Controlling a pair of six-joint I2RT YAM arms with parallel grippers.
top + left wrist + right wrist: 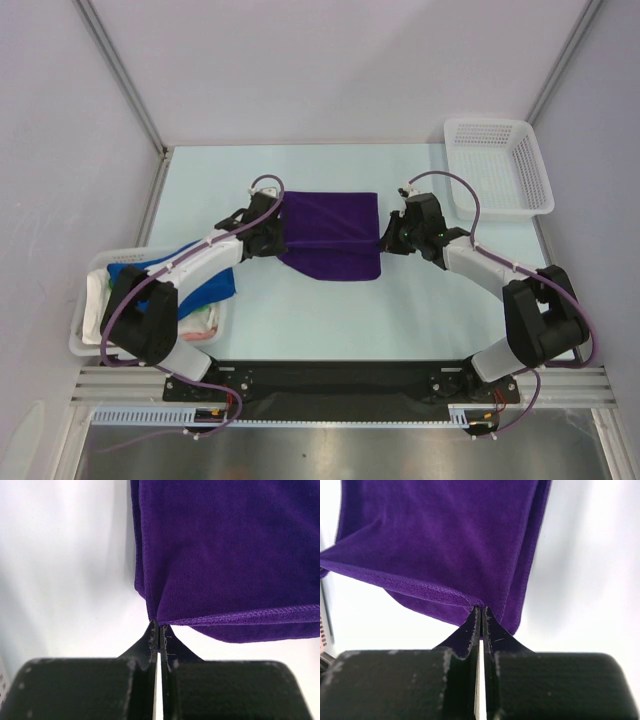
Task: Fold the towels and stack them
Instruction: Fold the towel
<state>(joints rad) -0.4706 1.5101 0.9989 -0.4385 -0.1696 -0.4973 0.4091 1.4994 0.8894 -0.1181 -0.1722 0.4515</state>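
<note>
Each pincer, left (160, 627) and right (481, 609), pinches a stitched corner of the plush, half-folded purple towel (330, 232).

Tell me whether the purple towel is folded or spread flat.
Partly folded. The purple towel has one layer doubled over another, and an edge hangs out below the fold line; both wrist views show two layers meeting at the pinched corners.

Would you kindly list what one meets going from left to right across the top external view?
Basket of towels → left hand → purple towel → right hand → empty white mesh basket.
</note>
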